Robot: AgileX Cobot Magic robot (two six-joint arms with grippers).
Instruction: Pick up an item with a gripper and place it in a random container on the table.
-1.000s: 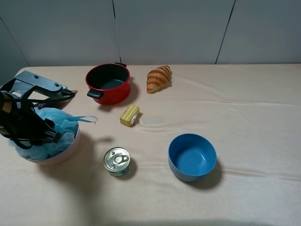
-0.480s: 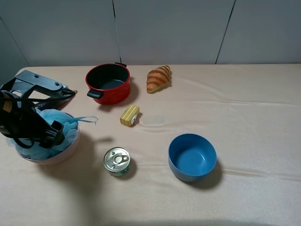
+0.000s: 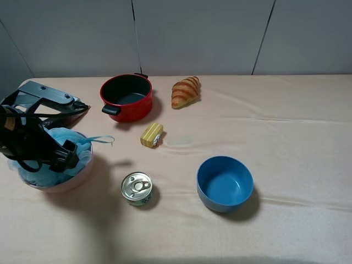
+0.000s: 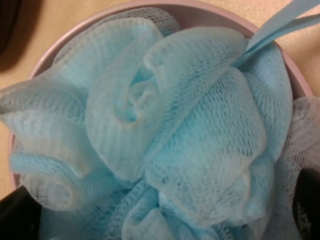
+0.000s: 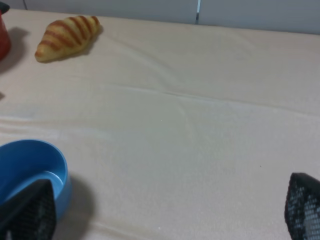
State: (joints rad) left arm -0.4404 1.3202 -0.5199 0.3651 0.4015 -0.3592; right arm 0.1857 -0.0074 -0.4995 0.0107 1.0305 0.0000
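Pouf (image 4: 165, 130) in the pink bowl (image 3: 77, 177), between the spread-apart fingers of the left gripper (image 3: 47, 157), unclamped.

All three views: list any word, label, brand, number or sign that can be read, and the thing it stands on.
No text can be read in any view.
yellow packet: print at one end, too small and blurred to read.
tin can: plain metal lid with a pull tab; side label not legible.
pink bowl, blue bowl, red pot: no markings visible.
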